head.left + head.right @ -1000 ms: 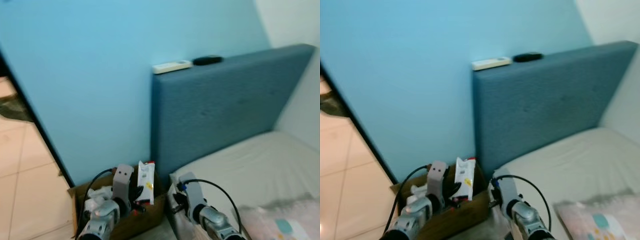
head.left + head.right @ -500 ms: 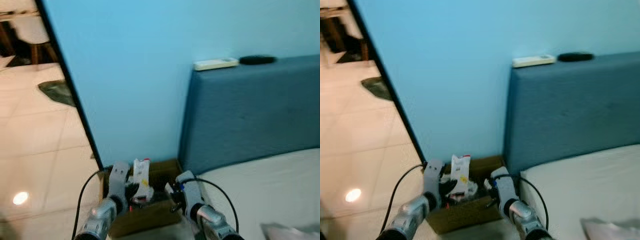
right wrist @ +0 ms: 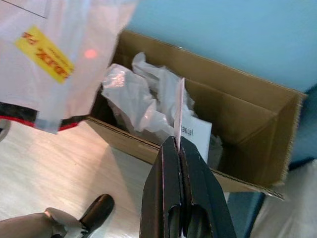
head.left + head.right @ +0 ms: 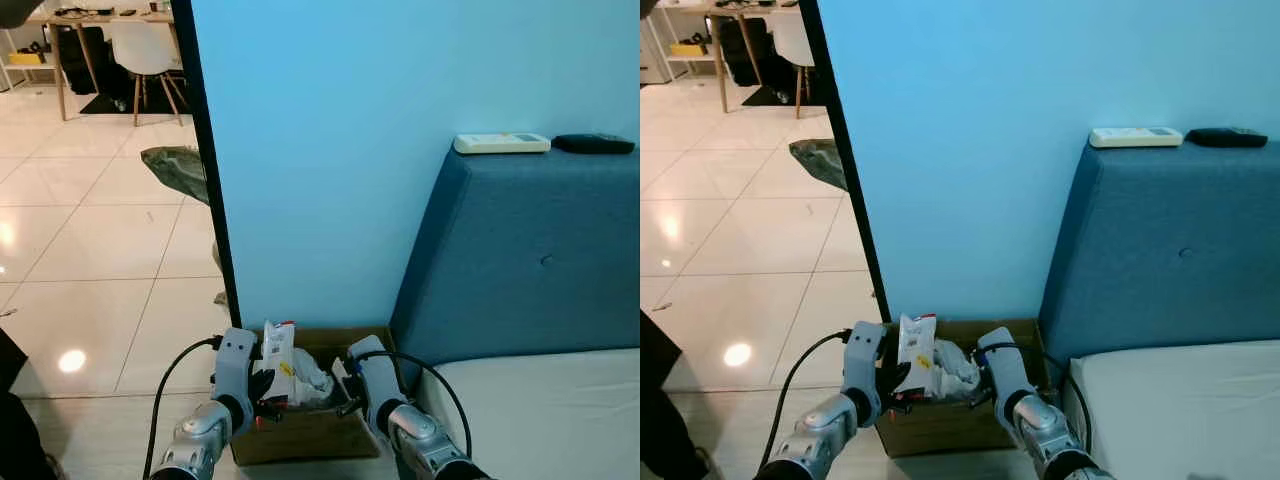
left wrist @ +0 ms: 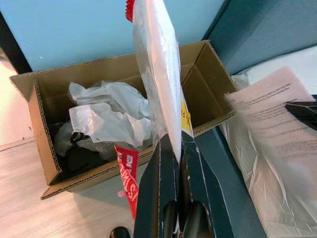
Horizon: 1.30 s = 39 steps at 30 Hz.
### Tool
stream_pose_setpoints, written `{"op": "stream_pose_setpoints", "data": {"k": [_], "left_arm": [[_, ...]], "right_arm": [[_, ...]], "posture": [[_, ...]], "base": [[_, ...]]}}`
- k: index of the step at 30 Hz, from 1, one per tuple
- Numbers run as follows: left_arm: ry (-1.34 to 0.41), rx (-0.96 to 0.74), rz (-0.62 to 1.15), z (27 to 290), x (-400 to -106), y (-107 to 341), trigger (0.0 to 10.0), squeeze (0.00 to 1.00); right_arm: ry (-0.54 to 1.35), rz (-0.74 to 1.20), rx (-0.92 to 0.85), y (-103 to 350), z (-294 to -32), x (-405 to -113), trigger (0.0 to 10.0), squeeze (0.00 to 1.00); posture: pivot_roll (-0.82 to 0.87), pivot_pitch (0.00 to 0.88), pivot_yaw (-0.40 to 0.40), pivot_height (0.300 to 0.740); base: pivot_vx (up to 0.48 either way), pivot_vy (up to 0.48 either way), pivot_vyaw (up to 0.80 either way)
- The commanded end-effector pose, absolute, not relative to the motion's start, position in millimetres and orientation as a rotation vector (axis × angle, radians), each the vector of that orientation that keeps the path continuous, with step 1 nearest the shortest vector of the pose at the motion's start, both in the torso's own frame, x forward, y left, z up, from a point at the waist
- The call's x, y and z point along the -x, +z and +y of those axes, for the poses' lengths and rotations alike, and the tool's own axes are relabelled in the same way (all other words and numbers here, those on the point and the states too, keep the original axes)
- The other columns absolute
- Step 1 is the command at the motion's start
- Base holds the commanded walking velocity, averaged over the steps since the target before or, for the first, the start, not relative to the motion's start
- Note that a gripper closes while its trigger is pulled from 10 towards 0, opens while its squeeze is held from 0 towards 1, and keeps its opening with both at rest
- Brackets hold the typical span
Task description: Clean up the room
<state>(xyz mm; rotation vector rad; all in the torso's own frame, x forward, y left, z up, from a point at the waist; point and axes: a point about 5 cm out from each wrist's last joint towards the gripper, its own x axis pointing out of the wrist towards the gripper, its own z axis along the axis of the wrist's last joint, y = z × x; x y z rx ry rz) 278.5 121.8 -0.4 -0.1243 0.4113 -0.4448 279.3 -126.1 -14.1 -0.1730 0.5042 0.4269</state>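
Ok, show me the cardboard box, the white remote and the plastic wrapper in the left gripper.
cardboard box point(image 5: 39, 106), left wrist view, on its side wall.
white remote point(image 4: 501, 143), left eye view, on the middle of its body.
plastic wrapper point(image 5: 158, 74), left wrist view, on its clear middle above the left gripper point(image 5: 174, 148).

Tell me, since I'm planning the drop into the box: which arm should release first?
Probably the right. The right gripper holds its paper sheet over the cardboard box, while the left gripper holds its plastic mailer near the front edge.
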Motion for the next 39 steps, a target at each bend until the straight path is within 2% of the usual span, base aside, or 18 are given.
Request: {"op": "stream_pose_setpoints", "data": {"k": [1,24,28,34,39], "left_arm": [[-0.436,0.132,0.417,122.7,-277.7,-2.0,10.0,0.0],[-0.454,0.136,0.405,120.3,-276.6,-1.8,10.0,0.0],[-0.463,0.115,0.404,119.5,-276.1,-2.0,10.0,0.0],[-0.457,0.131,0.388,119.7,-276.0,-0.8,10.0,0.0],[-0.465,0.136,0.368,120.9,-276.0,1.6,10.0,0.0]], "right_arm": [[0.427,0.521,0.186,-16.6,-127.8,-277.4,10.0,0.0],[0.453,0.51,0.208,-16.6,-122.2,-276.4,10.0,0.0],[0.444,0.511,0.218,-16.6,-123.6,-276.9,10.0,0.0],[0.395,0.538,0.325,-15.5,-131.9,-282.2,10.0,0.0],[0.41,0.502,0.438,-6.0,-128.6,-293.4,10.0,0.0]], "posture": [[0.01,0.026,-0.044,0.732],[0.0,0.02,-0.037,0.732],[0.01,0.022,-0.042,0.732],[0.01,0.025,-0.046,0.732],[0.02,0.032,-0.046,0.732]], "base": [[0.247,0.0,0.0],[0.325,0.0,0.0],[0.0,0.0,0.0],[0.0,0.0,0.0],[0.0,0.0,0.0]]}}
